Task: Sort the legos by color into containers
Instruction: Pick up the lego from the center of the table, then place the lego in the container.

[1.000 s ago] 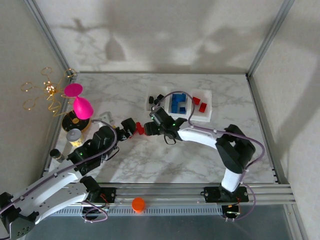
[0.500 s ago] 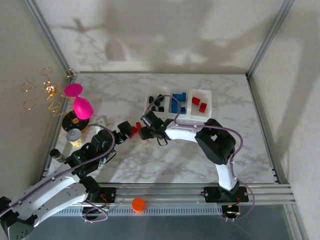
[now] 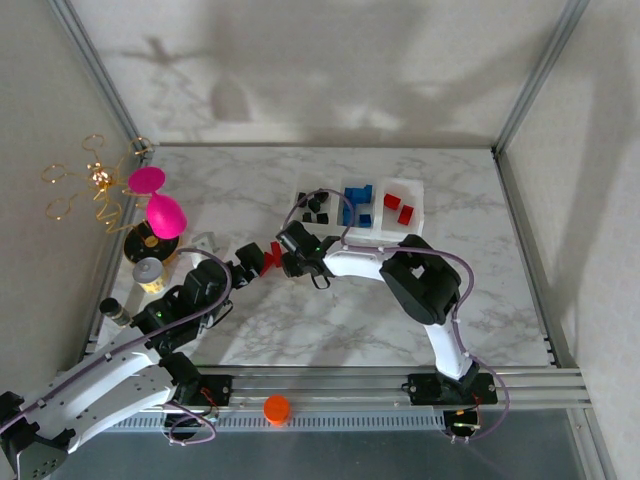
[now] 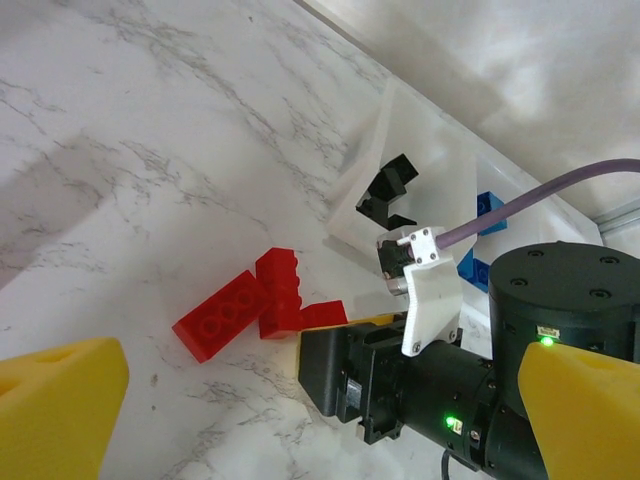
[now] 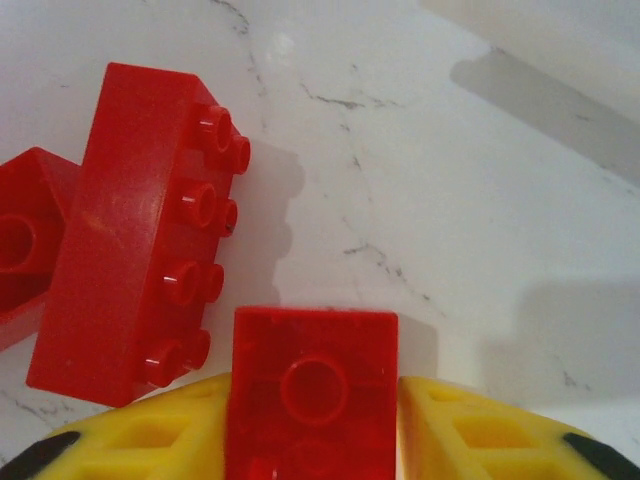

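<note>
Three red legos (image 3: 271, 258) lie in a cluster on the marble table. My right gripper (image 5: 315, 400) is shut on one small red brick (image 5: 314, 385), its yellow fingers (image 5: 470, 430) pressing both sides. A longer red brick (image 5: 130, 270) lies on its side just left of it, and a third (image 5: 18, 250) sits at the edge. My left gripper (image 4: 320, 375) is open, facing the red bricks (image 4: 225, 315) from the near left. The containers stand in a row: black legos (image 3: 316, 207), blue legos (image 3: 357, 206) and red legos (image 3: 399, 208). In the top view the right gripper (image 3: 285, 255) and left gripper (image 3: 247, 271) nearly meet.
A pink goblet ornament (image 3: 163, 210), a gold wire piece (image 3: 88, 185) and a small grey canister (image 3: 148, 272) crowd the left edge. An orange cap (image 3: 276, 408) lies on the front rail. The right arm's black wrist (image 4: 430, 390) sits right in front of the left gripper.
The right arm has come down and slightly left at the red cluster and closed on a small red brick. The left gripper drew back slightly and has held still since.
</note>
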